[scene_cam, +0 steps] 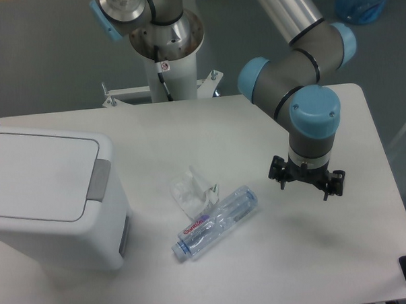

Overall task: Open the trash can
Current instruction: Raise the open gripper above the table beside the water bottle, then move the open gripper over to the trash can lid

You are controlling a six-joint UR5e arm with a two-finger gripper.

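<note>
Trash can (46, 196) sits lid-closed, well apart from the fingers (307, 182); they're apart

arm (300, 60): grey-silver tube links | joint caps: light blue, round | base column (167, 63): white, small red-and-white sticker, black cable beside it | end effector (306, 176): black, small, below a grey wrist with black ring seams

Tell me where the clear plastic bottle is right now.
The clear plastic bottle lies on its side near the middle of the white table, between the large white boxy trash can at the image's left and the gripper at the right, beside crumpled clear plastic.
</note>
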